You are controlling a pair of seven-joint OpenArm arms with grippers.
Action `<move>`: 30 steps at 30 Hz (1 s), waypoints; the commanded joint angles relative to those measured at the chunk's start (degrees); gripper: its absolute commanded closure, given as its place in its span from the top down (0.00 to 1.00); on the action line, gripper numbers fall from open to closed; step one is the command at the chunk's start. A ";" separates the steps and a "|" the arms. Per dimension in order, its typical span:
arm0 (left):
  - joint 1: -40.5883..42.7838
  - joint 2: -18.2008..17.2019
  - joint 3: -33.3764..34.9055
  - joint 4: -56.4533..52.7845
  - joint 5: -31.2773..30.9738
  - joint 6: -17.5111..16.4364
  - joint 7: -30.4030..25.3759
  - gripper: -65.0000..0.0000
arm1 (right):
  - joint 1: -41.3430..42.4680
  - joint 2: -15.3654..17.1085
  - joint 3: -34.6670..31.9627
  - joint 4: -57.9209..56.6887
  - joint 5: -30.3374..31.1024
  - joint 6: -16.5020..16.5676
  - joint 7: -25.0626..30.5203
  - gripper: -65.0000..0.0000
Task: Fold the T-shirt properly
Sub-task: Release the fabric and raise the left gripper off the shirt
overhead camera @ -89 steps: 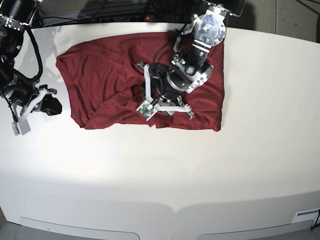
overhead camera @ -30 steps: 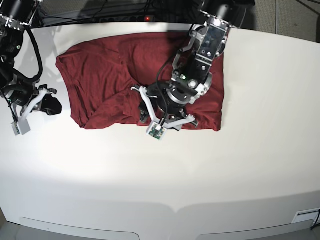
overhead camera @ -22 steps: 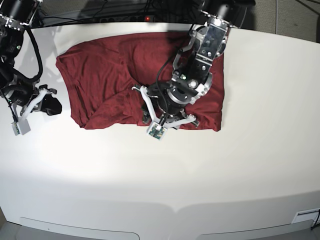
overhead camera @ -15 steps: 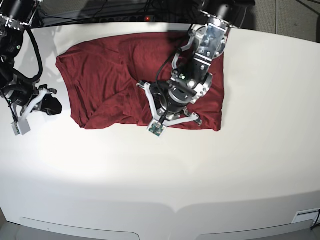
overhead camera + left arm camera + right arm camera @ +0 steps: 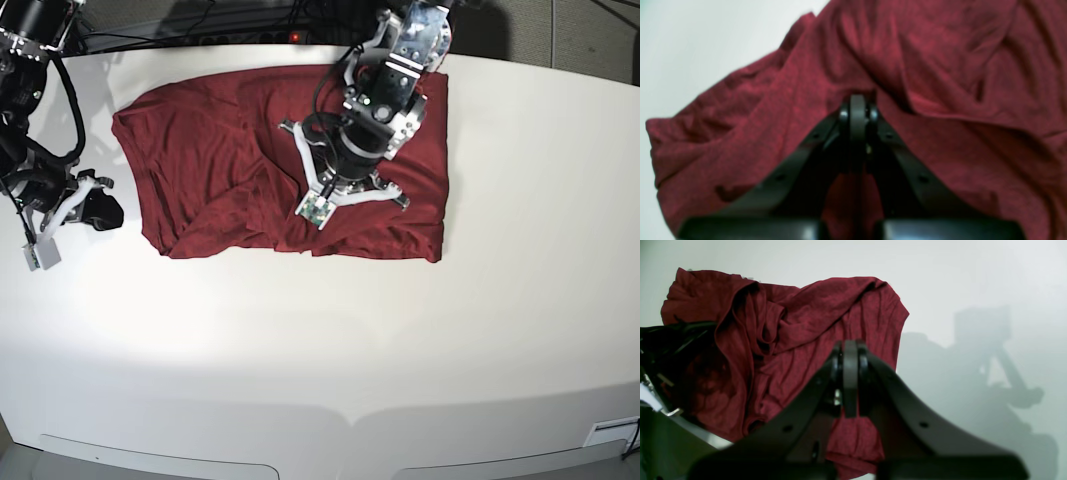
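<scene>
Left fingers (image 5: 857, 110) are shut empty above the wrinkled maroon knit T-shirt (image 5: 210, 150) on the white table; right fingers (image 5: 850, 373) clenched empty.

We see our left arm (image 5: 385, 110) built of black and silver-grey segments with white brackets, black cables looping beside it, and a small green circuit board at its wrist. Our right arm (image 5: 30, 120) is black with thick cabling. Both grippers show matte black fingers (image 5: 850, 373) with small screw holes.

T-shirt (image 5: 200, 160) plain dark red; table (image 5: 400, 350) white.
</scene>
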 commanded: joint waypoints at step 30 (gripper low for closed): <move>0.94 0.70 -4.66 13.11 -4.39 4.83 -5.11 0.00 | 0.76 1.03 0.39 0.83 1.33 0.25 -4.72 0.00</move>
